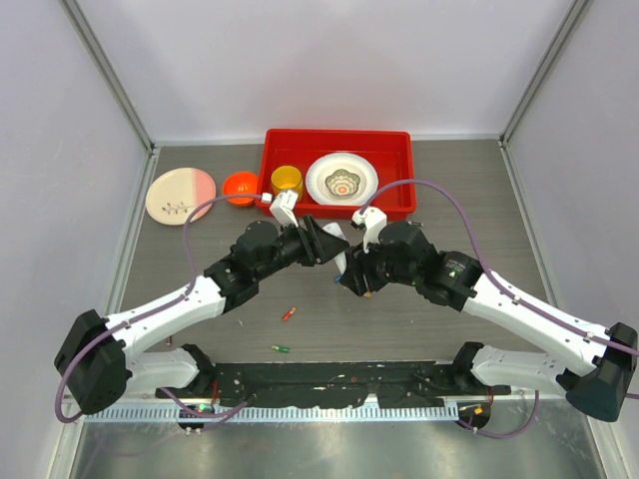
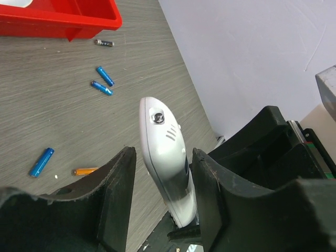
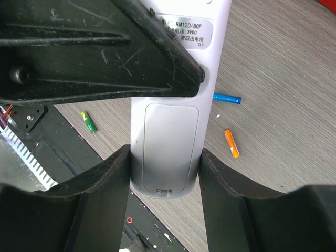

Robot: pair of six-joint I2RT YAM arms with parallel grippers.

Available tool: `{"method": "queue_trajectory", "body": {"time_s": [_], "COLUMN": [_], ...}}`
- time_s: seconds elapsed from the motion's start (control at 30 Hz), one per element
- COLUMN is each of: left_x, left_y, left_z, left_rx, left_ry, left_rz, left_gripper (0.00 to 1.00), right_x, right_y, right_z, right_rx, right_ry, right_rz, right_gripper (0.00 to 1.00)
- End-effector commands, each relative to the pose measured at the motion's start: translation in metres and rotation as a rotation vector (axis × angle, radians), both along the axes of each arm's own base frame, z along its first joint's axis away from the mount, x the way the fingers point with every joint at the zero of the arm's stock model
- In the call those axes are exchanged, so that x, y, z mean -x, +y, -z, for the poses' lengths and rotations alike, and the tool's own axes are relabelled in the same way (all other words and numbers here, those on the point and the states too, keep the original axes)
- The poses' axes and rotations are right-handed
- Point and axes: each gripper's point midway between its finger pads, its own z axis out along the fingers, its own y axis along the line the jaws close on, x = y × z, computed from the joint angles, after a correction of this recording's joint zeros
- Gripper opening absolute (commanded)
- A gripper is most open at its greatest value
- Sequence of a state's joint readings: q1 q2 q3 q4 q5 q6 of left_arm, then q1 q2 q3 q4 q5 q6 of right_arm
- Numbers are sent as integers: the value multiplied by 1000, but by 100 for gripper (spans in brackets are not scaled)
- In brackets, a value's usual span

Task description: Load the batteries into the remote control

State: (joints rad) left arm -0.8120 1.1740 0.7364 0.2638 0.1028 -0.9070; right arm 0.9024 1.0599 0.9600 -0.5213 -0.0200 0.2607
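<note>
The white remote control (image 1: 341, 261) hangs above the table between both grippers. My right gripper (image 3: 164, 155) is shut on its lower end, the closed back cover (image 3: 165, 142) facing the camera. My left gripper (image 2: 163, 155) straddles the remote control (image 2: 164, 157): one finger touches its side, while a narrow gap shows at the other finger. Loose batteries lie on the table: three blue ones (image 2: 104, 76) (image 2: 101, 87) (image 2: 41, 161), an orange one (image 2: 85, 171), a green one (image 3: 88, 121) and a dark one (image 2: 104, 43).
A red tray (image 1: 337, 135) at the back holds a yellow cup (image 1: 287, 181) and a patterned bowl (image 1: 341, 180). An orange bowl (image 1: 240, 187) and a pink-and-white plate (image 1: 180, 195) stand to its left. A black mat (image 1: 329, 384) lines the near edge.
</note>
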Motion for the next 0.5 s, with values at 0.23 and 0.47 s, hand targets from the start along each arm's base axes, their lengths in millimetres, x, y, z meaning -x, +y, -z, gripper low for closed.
{"method": "queue_trajectory", "body": {"time_s": [0.23, 0.47], "left_x": [0, 4], "left_y": [-15, -14], "left_z": [-27, -24], "left_rx": [98, 115], "left_ry": [-56, -58], "left_rz": [44, 57], "left_gripper": [48, 23], "right_x": [-6, -5], "right_y": [7, 5], "right_z": [-24, -22], "right_rx": [-43, -37], "right_ry": [-62, -62], "right_rz": [-5, -6], "right_gripper": [1, 1]}}
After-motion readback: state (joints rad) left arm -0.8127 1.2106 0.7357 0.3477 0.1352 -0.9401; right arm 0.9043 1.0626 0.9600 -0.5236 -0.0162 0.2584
